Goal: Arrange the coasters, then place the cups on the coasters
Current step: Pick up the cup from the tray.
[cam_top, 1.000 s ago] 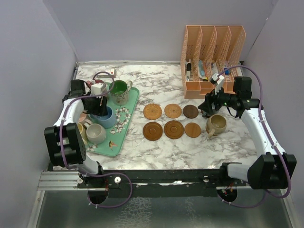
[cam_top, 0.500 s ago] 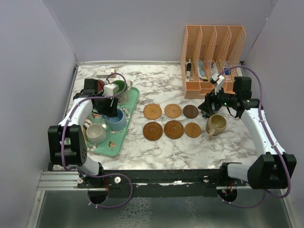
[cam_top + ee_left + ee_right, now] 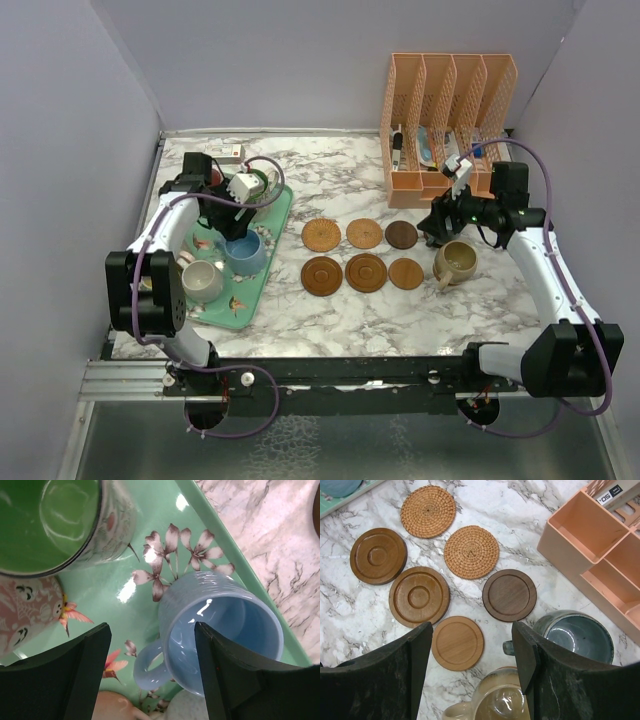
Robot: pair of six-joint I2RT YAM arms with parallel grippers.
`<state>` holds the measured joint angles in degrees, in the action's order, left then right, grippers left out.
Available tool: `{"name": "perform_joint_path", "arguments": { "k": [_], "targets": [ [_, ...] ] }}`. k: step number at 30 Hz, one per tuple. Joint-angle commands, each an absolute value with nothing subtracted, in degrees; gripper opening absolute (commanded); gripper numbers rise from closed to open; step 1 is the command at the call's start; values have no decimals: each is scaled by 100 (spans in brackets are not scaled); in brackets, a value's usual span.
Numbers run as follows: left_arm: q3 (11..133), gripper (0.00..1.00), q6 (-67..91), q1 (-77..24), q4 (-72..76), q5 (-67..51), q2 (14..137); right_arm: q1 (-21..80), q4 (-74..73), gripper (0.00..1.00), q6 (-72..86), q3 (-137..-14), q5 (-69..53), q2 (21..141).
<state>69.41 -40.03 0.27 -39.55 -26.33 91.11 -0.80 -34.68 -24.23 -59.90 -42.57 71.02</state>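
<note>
Plainly, left end effector point(image 3: 151, 630) gapes wide above the blue cup point(image 3: 235, 625); right end effector point(image 3: 472, 626) wide, empty.

The tray point(image 3: 107, 605) is mint (floral print), the mug point(image 3: 220, 630) pale blue.

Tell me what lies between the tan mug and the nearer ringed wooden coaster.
A plain light-wood coaster lies between the tan mug and that ringed coaster, clearest in the top view.

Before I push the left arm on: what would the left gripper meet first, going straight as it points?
Probably the blue mug on the green tray, at its handle-side rim; depth is hard to judge.
</note>
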Motion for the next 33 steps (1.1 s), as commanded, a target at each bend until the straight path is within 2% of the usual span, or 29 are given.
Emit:
{"name": "perform_joint_path", "arguments": {
  "k": [1,5,8,13,22,26,33],
  "targets": [
    [7129,69,-5258,-132,-4449,-2734,9398,-57,-3284,65,-2462,-5944,-4054,7154],
    [7176,59,-5616,-273,-4535,-2767,9511,-49,-3287,65,-2439,-5939,-4060,7226],
    [7178,44,-5731,-330,-4535,-2852,9559,-52,-3296,65,-2465,-5942,-4022,7287],
    [7148,36,-5777,-369,-4543,-2774,9563,-51,-3305,64,-2488,-5941,-3966,7367],
    [7064,14,-5762,-417,-4535,-2672,9487,-45,-3302,64,-2493,-5933,-3943,7356],
    [7078,0,-5464,-431,-4535,-2595,9337,-51,-3304,64,-2488,-5933,-3946,7361],
    [7267,0,-4239,-524,-4536,-2325,8871,-46,-3271,64,-2439,-5937,-3944,7361]
  ]
}}
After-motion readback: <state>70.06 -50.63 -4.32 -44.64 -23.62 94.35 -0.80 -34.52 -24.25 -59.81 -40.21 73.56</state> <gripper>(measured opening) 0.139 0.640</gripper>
